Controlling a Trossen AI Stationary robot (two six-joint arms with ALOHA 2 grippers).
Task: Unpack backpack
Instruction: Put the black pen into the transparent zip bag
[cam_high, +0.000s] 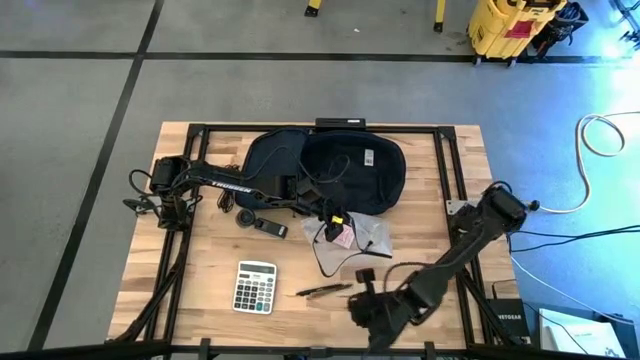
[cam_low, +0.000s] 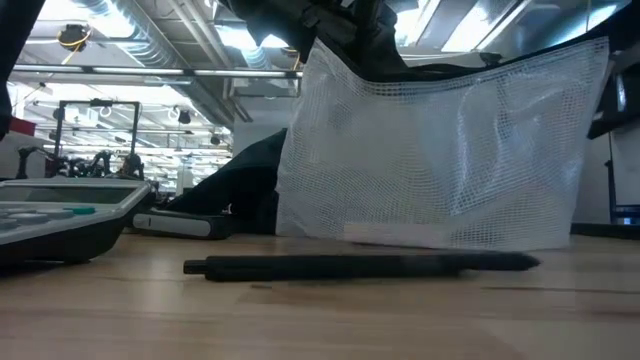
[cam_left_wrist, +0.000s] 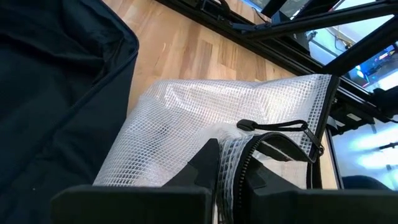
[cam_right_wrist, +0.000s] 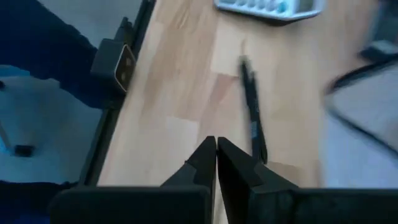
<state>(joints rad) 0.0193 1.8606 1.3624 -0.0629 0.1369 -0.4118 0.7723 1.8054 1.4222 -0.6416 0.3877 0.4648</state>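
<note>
Mesh pouch (cam_left_wrist: 217, 124) hangs pinched in the left gripper (cam_left_wrist: 229, 180) beside the backpack (cam_high: 325, 165), so set it down slowly on bare table (cam_high: 200, 280), while the right gripper (cam_right_wrist: 216, 163) moves shut and empty near the pen (cam_right_wrist: 252, 118).

Left arm extends from the left edge toward the centre of the high view; its gripper (cam_high: 330, 212) sits at frame centre, jaws clamped on mesh fabric. Right arm bends from the right edge to the lower centre; its gripper (cam_right_wrist: 216, 163) is closed, holding nothing.
</note>
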